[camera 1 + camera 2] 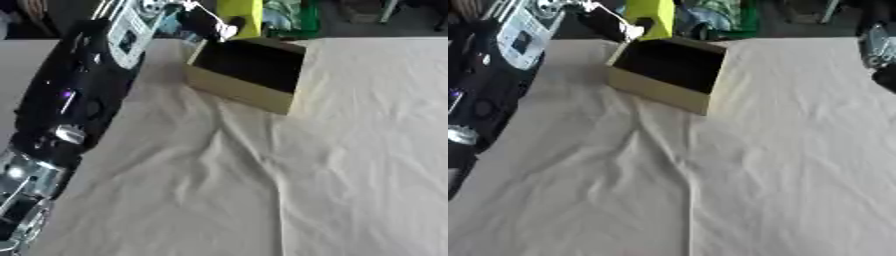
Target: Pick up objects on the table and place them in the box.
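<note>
An open cardboard box (236, 90) with a dark inside stands at the far middle of the cloth-covered table. My left arm reaches up the left side of the view. Its left hand (206, 22) hovers over the box's far left corner, fingers curled round a yellow-green block (242, 14) held above the box's back rim. At the right edge of the right eye view a grey and black shape shows, apparently my right hand (881, 50); how it stands is unclear.
A wrinkled cream cloth (262, 190) covers the table, with folds running from the box toward the near edge. Green and dark clutter (293, 15) lies beyond the table's far edge.
</note>
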